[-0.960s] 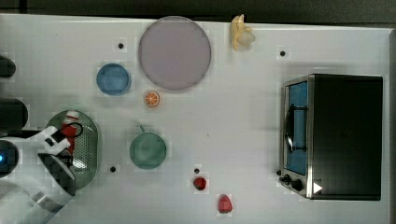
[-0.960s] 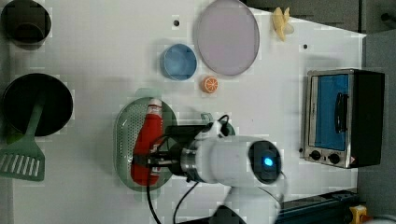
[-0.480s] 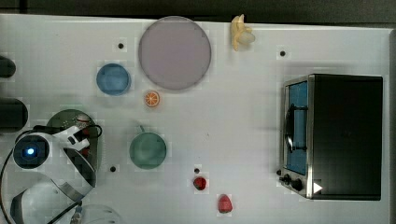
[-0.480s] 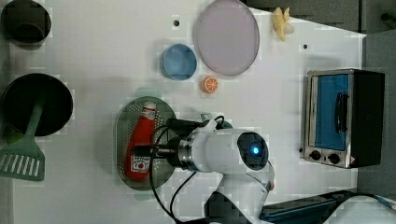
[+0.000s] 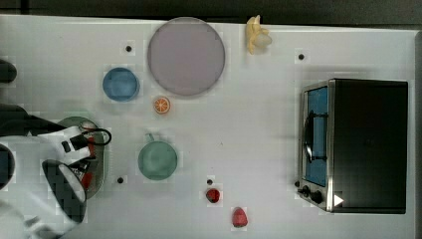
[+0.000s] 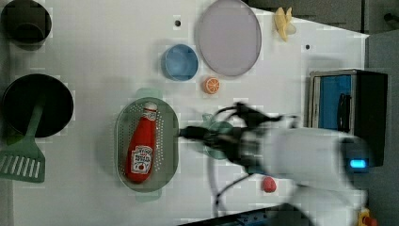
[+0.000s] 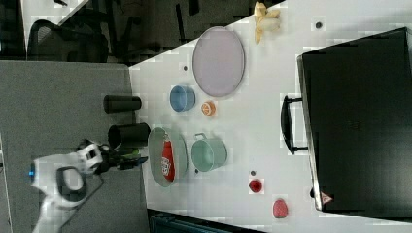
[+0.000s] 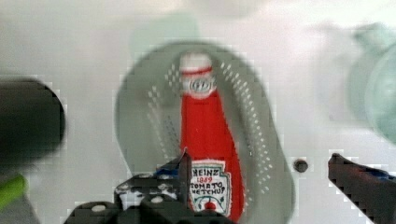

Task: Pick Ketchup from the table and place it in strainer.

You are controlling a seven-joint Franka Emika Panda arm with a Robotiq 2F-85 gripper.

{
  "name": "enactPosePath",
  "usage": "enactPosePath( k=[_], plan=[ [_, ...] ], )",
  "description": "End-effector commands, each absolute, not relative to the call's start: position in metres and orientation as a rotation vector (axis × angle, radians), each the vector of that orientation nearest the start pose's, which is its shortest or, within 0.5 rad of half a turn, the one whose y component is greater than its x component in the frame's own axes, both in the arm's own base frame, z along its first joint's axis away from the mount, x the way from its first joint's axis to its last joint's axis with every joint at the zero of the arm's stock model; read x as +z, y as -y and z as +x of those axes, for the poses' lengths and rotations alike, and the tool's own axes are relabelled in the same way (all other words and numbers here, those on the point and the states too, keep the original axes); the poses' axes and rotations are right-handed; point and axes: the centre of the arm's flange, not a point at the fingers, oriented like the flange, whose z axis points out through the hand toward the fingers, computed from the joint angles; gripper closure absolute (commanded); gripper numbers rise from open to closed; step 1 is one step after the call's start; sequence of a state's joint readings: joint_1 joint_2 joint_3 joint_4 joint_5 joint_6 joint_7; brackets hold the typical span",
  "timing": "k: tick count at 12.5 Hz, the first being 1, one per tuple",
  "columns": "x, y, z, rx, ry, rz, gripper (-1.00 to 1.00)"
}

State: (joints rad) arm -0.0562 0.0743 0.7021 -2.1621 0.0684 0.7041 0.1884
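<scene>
Ketchup (image 6: 141, 149) lies flat inside strainer (image 6: 168, 141), cap toward blue bowl (image 6: 179, 62). Gripper (image 8: 261, 179) above it, jaws spread wide, holding nothing. Left view shows bottle whole; top view has arm covering most of it.

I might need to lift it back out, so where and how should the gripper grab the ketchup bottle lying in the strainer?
Grip the ketchup across its red body above the label, coming straight down. It lies flat along the strainer, whose walls block a side approach.
</scene>
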Motion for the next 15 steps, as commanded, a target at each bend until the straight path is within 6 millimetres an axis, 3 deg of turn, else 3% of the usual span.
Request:
enactPosePath(
  k=[1,3,6,9,12,15],
  plan=[
    [0.444,-0.266,0.47,0.132,-0.777,-2.93,-1.0],
    [0.49,-0.21,0.483,0.155,-0.821,-2.94,-1.0],
    [0.548,-0.114,0.501,0.088,-1.033,-2.849,-1.0],
    [0.566,-0.036,0.505,0.043,-1.167,-2.791,-1.0],
    [0.57,0.007,0.504,0.002,-1.248,-2.875,-1.0],
    [0.581,0.007,0.51,-0.037,-1.241,-2.89,-1.0]
  ],
)
